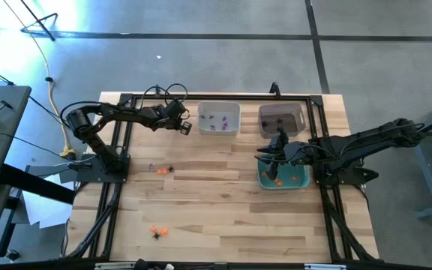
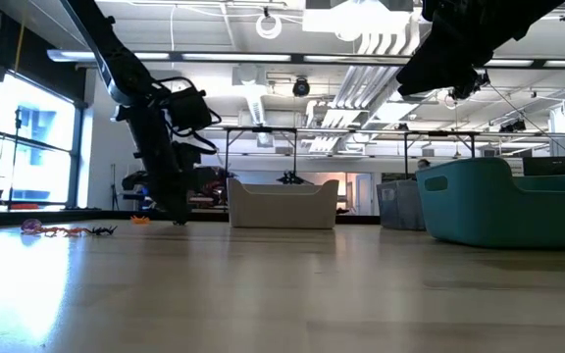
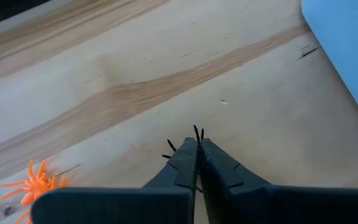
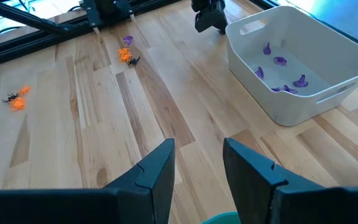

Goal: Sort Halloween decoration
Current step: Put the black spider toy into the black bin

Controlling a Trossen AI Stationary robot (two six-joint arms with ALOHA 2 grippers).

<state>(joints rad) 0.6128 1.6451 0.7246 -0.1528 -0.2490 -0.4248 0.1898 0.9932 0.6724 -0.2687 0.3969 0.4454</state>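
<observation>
Down on the pale wooden table [image 1: 223, 217], the left gripper [image 3: 197, 146] clamps a tiny black plastic spider [image 3: 197, 133] — barely pinched, it could slip — right gripper [image 4: 197, 155] parted.

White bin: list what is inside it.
The white bin holds several purple trinkets scattered on its floor; no orange or black ones show. Its near wall hides part of the floor.

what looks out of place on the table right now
Mainly the unsorted trinkets: a small cluster near the left arm's base and another toward the table's front edge. The white bin holds only purple pieces, and nothing looks tipped or damaged.
</observation>
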